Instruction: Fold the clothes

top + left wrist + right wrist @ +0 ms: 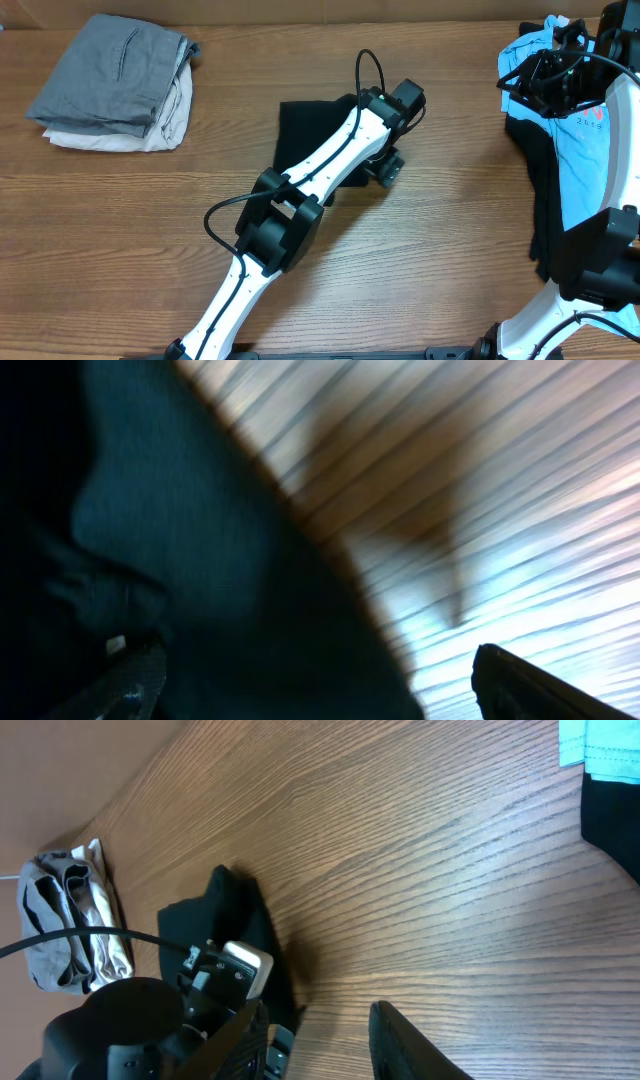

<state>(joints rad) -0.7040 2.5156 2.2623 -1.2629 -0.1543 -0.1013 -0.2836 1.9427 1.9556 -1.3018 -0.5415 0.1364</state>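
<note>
The black T-shirt [305, 125] is seen at frame centre, half hidden by the left arm [320, 165]. The left gripper [320, 690] is spread wide over it. At the upper right, the right gripper [320, 1045] is held partly parted and empty by the light-blue T-shirt [580, 150]. A grey and cream stack [115, 85] is laid upper left.

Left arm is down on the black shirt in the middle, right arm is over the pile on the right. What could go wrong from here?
1. The left gripper stands wide open at the edge of the black shirt. Closing there might pinch only one layer and pull the fold apart.
2. The right gripper hangs over the blue shirt, which lies crumpled on another black garment. A careless sweep could drag both.
</note>
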